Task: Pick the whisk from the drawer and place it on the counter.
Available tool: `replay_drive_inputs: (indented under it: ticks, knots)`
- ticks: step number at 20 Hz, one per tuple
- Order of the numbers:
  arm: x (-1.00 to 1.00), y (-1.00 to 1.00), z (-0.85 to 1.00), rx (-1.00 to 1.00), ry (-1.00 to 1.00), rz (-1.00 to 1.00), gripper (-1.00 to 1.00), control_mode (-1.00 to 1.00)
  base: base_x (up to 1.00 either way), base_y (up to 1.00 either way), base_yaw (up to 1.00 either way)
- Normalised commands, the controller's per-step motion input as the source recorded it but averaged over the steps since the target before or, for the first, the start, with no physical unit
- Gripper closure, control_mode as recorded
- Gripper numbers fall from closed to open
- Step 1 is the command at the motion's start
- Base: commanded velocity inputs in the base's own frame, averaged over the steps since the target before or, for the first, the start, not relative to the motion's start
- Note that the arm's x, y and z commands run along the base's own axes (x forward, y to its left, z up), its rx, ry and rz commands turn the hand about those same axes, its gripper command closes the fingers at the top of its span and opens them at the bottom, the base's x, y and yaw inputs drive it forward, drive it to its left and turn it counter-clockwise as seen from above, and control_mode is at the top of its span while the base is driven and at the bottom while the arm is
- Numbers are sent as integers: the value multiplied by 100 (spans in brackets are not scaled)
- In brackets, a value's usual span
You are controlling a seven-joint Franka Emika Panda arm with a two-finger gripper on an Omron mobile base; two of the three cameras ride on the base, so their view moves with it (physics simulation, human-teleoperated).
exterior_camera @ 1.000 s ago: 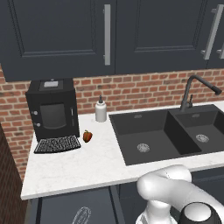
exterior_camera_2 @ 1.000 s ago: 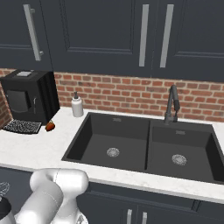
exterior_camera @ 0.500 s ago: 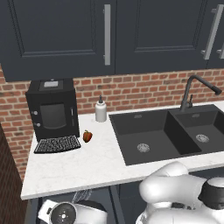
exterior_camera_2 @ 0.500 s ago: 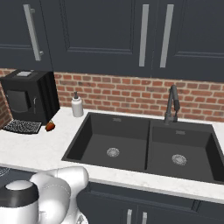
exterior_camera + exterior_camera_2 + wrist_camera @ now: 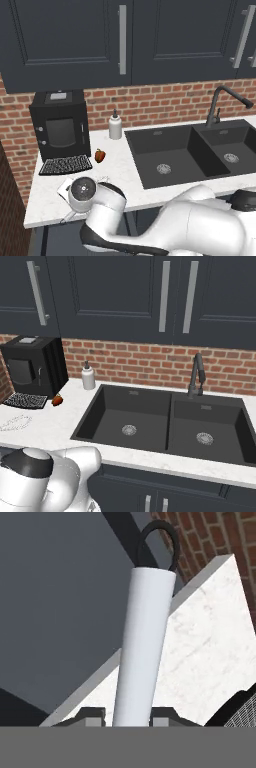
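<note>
1 whisk [image 5: 142, 647] in the grip: smooth, pale, tube-shaped handle, matte white, ending in a thin dark hanging loop. 2 dark fingers [image 5: 90, 714] close on the handle from either side, at the base of the hand view; gripper [image 5: 127, 717] holding it firmly, handle running straight away from the hand. Beyond the handle, the corner of the table [image 5: 205, 657]: white marble-like slab, faint grey veining, thick pale edge.

Right base view: fine silver wire loops of the whisk [image 5: 15, 422] show over the left part of the table [image 5: 55, 428], in front of the coffee machine's tray. Touching the stone or just above it, cannot tell.

Left base view: white arm bends across the front-left of the table [image 5: 125, 165], round wrist above the front edge. Drawer [image 5: 50, 239] below, dark grey-blue, flat.

Also noted: boxy black coffee machine [image 5: 60, 125] with a metal grid tray [image 5: 65, 164]; small red rounded item [image 5: 100, 155] beside the tray; white pump bottle [image 5: 115, 125]; black matte double sink [image 5: 200, 155], 2 round drains; dark arched faucet [image 5: 225, 102]; red brick backsplash.
</note>
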Motion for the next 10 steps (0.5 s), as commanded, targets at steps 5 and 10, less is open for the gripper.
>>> replay_drive_inputs:
  ticks: [5,10]
  knots:
    - [100,-48,0,0,3,-27,100,-100,0,0,0]
    - [59,-10,-16,0,4,-2,100,-100,0,0,0]
